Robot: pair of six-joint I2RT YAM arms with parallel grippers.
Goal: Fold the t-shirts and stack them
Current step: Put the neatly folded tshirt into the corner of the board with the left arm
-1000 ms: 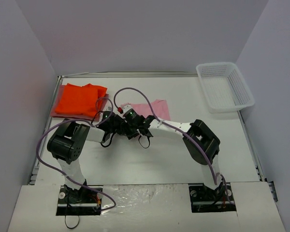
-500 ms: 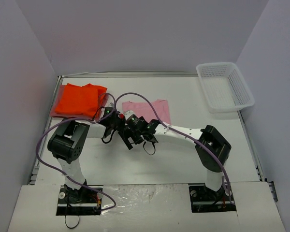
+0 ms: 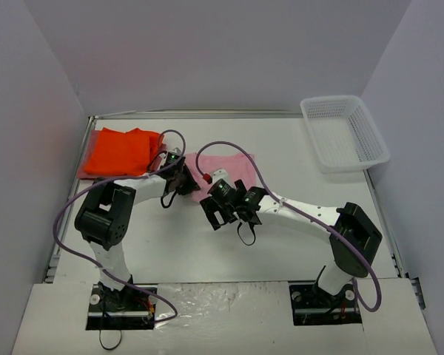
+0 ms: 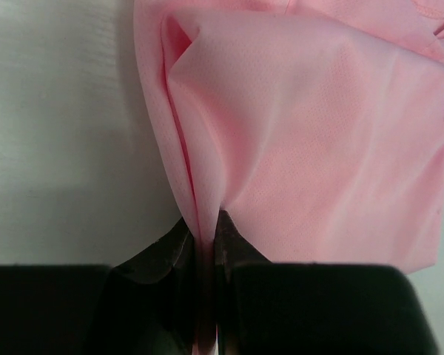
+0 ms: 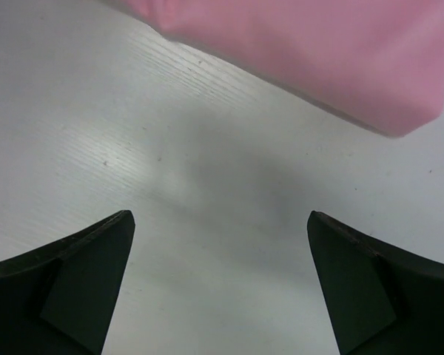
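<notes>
Pinching a fold of the light pink t-shirt (image 4: pixel 318 133), the left gripper (image 4: pixel 207 231) is clamped, while the right gripper (image 5: pixel 218 218) stands wide apart.

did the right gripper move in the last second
Yes. Judged against the white basket, the right gripper has backed off the pink shirt, toward the basket's side and slightly toward the arms' bases.

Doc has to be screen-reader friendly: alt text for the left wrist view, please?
The left gripper, shut, pinches a raised fold at the edge of the light pink t-shirt, seen close up from the wrist. The rest of the shirt spreads up and to the right across the frame, with bare white table on the left.
</notes>
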